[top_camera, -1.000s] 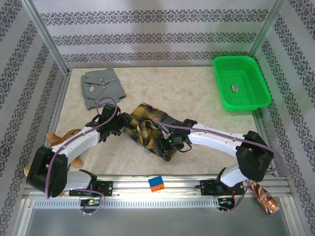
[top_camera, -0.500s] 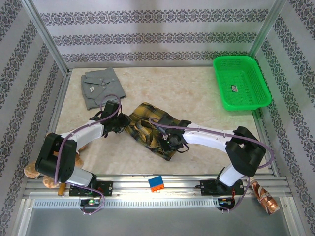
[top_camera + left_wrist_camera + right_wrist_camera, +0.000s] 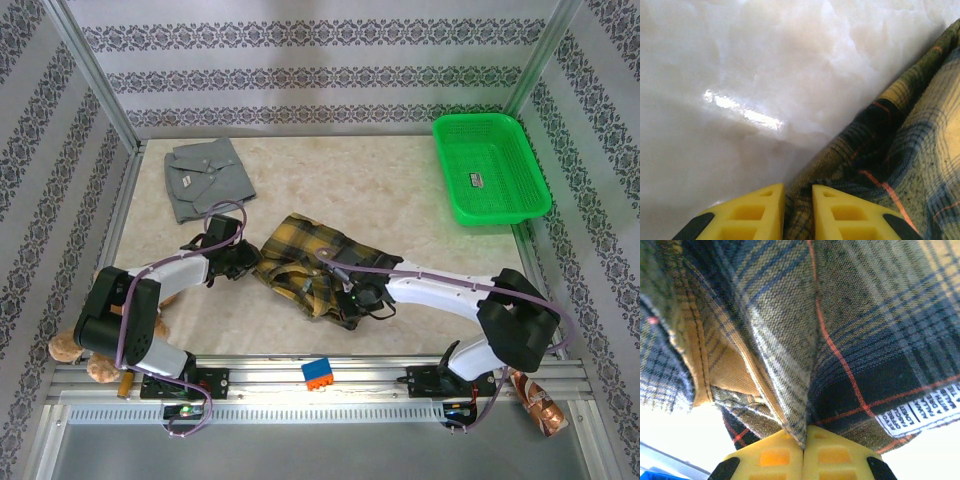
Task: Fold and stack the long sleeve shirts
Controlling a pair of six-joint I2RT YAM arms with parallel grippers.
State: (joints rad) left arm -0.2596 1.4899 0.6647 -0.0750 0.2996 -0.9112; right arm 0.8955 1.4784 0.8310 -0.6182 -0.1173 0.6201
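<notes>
Flannel (image 3: 300,250) now in both pincers (image 3: 798,192) (image 3: 803,434)

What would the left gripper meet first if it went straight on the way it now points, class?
The plaid shirt: its edge sits between the fingers of the left gripper. Just past that edge lies the bare table, probably next, though depth is hard to judge.

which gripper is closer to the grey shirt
Left. The left gripper is just base-side of the grey shirt; the right gripper is farther, at the plaid shirt's near-right edge.
</notes>
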